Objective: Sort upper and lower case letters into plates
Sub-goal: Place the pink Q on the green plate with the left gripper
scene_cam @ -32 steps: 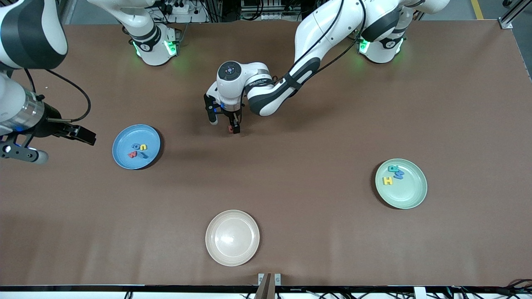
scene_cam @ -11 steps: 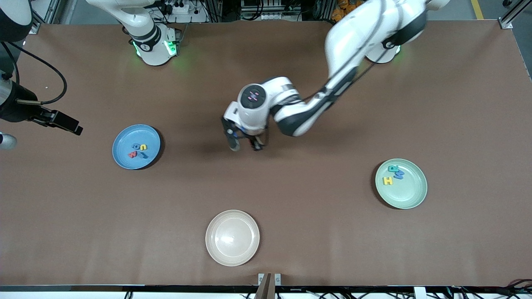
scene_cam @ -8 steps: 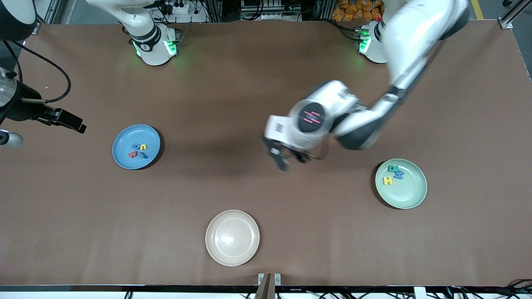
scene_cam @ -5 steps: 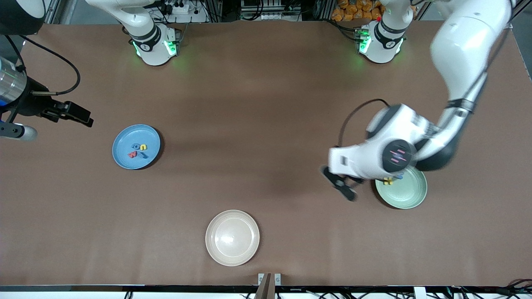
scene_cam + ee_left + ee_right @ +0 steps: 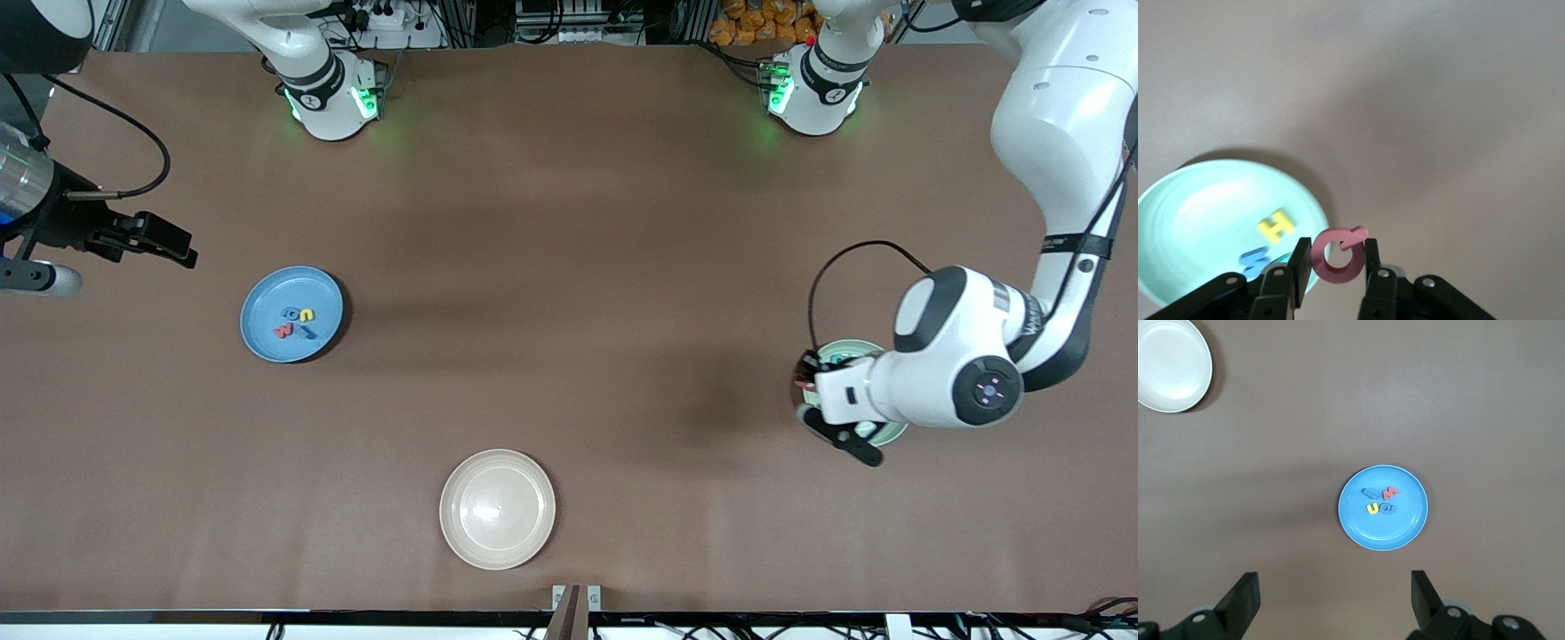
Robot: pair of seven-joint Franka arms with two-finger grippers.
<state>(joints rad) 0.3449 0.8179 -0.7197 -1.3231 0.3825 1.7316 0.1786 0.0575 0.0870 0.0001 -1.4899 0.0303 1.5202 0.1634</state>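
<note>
The left hand is seen clenched on a red letter Q, pinched across its outer curves between the two fingers, with its flat face turned to the wrist camera. In the front view this hand is placed at the lower right of the frame, over the rim of the mint green plate, most of which is covered by the wrist. In the left wrist view the same plate lies at the lower left, and a yellow H and a blue letter are seen in it; a teal one beside them is barely visible.

The right hand is held wide apart and empty, waiting at the upper left edge of the front view, over the desk near the blue plate. Four small letters lie in that plate. A cream plate sits at the lower centre and carries nothing.

The Q is judged to be light, stiff and chunky, unlikely to break if dropped from low height. Its rounded sides offer little flat contact, so slipping or twisting in the pinch is possible. Release over the plate's middle is judged to be the step in hand.
</note>
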